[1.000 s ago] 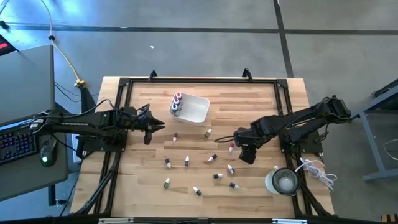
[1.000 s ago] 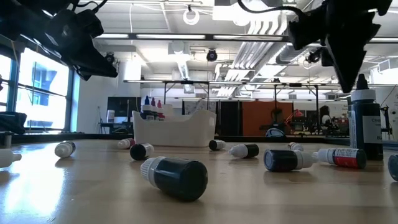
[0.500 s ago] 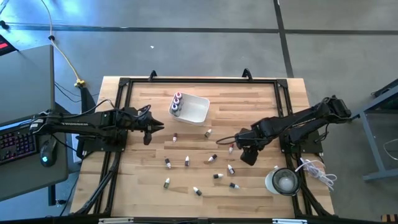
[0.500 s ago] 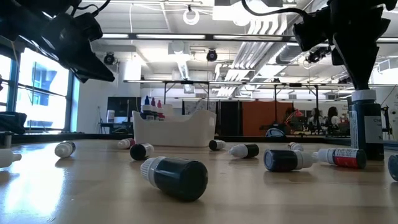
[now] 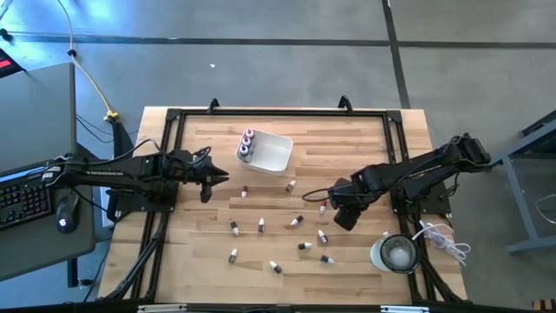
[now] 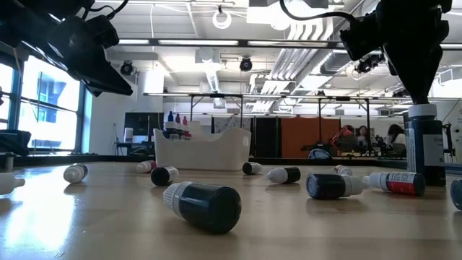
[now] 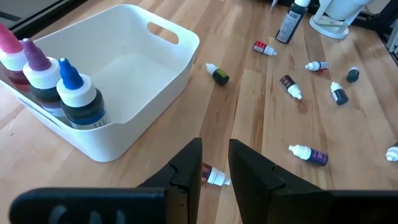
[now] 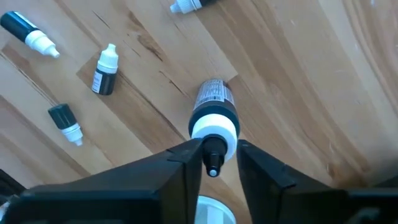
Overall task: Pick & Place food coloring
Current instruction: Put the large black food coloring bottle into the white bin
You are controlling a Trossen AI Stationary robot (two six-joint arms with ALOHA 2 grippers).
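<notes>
Your right gripper (image 8: 213, 163) hovers over the upright food coloring bottle (image 8: 213, 118) at centre right of the high view, jaws parted around its dark cap, unclenched; closing comes next. Left gripper (image 7: 214, 163) waits slightly parted, holding nothing, beside the white tray (image 7: 155, 87).

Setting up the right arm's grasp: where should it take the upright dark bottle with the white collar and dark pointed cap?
Probably the dark pointed cap above the white collar, from straight above: the upright dark bottle stands on its base and its cap tapers, so a grip could slip. The right gripper hangs over it, fingers apart.
</notes>
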